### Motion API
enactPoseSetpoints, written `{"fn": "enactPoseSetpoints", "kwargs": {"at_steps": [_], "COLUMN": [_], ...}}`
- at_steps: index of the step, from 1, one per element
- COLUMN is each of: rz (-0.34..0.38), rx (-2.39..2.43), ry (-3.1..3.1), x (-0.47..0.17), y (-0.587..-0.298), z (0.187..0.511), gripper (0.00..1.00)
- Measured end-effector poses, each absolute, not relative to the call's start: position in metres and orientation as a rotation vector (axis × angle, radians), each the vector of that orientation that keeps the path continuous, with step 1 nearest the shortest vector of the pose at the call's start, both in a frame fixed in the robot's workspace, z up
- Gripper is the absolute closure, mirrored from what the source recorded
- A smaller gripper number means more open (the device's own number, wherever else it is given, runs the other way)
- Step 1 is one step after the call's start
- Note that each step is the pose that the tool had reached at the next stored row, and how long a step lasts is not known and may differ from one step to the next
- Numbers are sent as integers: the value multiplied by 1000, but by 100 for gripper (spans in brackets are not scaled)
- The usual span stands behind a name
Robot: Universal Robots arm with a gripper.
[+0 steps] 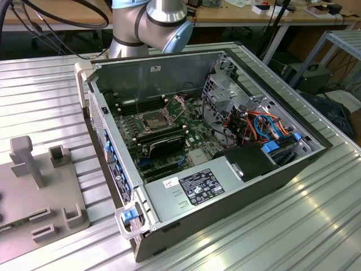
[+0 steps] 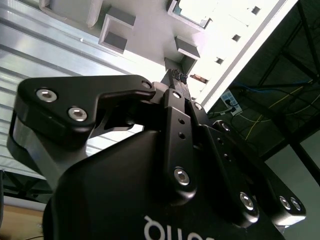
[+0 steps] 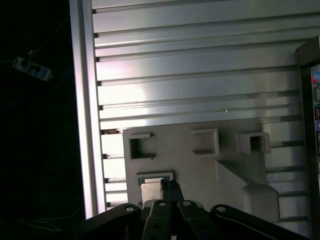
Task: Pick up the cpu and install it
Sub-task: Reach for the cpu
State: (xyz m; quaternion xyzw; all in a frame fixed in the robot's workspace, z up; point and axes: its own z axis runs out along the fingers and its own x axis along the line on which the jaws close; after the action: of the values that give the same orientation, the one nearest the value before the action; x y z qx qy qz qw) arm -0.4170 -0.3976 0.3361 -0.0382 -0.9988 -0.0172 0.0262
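First wrist view: cpu lies flat in a square pocket of the grey jig, not yet lifted. The pocket likely holds it square for a repeatable pick. My jaws hang above the jig, tips over the pocket's rim just beside the cpu, drawn narrow with nothing between them. Exterior view: case stands just beside the jig, lid off; socket looks open, ready to receive, I judge.

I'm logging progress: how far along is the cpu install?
Done: nothing visible yet. In hand: the gripper, shut and empty, points toward the cpu, which lies in the grey fixture plate. Left: pickup and seating in the motherboard socket.
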Motion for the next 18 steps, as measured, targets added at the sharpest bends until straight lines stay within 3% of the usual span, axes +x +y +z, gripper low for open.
{"fn": "enactPoseSetpoints", "kwargs": {"at_steps": [18], "rz": [-53], "rx": [-118], "ry": [-3086], "x": [-417], "y": [-409], "z": [332], "gripper": [89]}}
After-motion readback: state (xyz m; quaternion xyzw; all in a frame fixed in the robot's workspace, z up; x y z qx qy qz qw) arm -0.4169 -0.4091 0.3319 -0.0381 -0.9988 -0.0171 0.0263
